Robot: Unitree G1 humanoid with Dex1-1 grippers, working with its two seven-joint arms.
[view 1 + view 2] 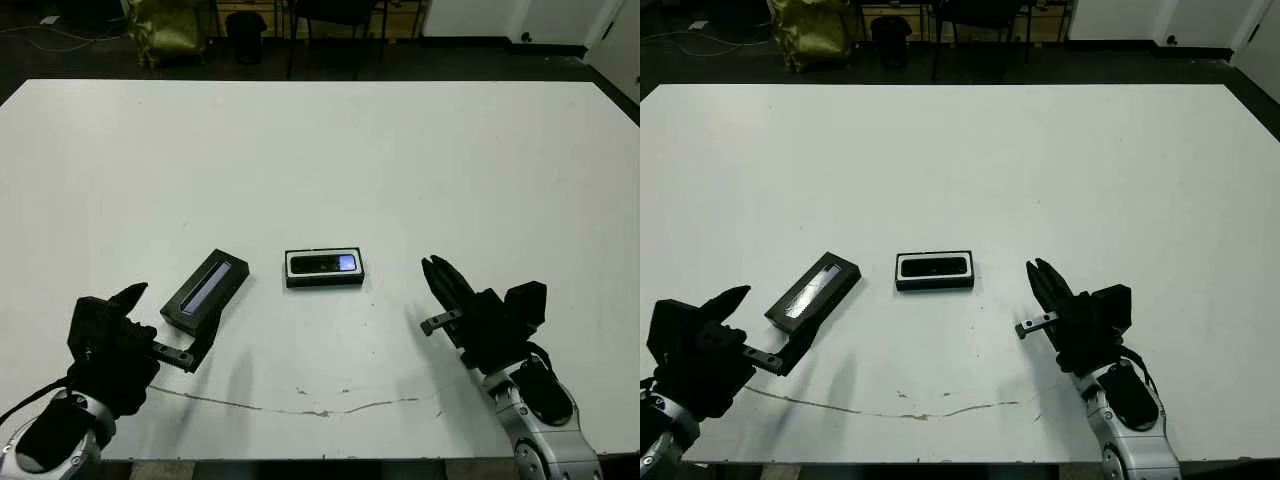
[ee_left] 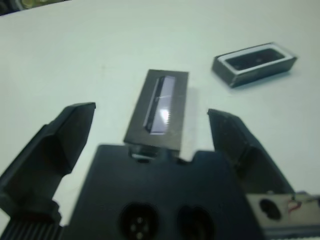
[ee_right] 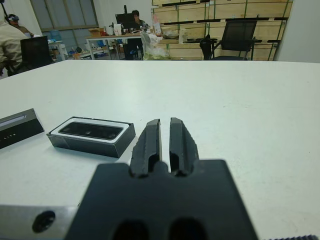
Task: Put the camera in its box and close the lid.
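With the camera already lying in its box, one step is left to do.

Task status: camera stowed, as far as the views show; lid not yet fitted. The closing step is judged to be outstanding.

Left gripper [image 2: 150, 150]: nearest the robot, at the front left of the table. Fingers spread wide, grasping nothing. The near end of the lid lies between them, just ahead of the gripper body. Whether it touches the body cannot be told.

Right gripper [image 3: 165, 140]: at the front right, empty. Its two black fingers are pressed almost together, with only a thin slit between them. It points past the box, which lies well apart from it.

Lid [image 1: 205, 292]: flat black rectangular cover, lying at a slant on the table. A glossy greyish strip runs along its top face. It lies near the box, to the box's left, not touching it.

Box [image 1: 324, 268]: shallow rectangular tray with black outer walls and a white inner lining showing as a rim. It sits near the table's middle, open.

Camera [image 1: 322, 264]: slim black bar with rounded ends and a smooth face, lying flat inside the box.

Table [image 1: 400, 150]: white, matt surface, with a thin dark line across it near the front edge.
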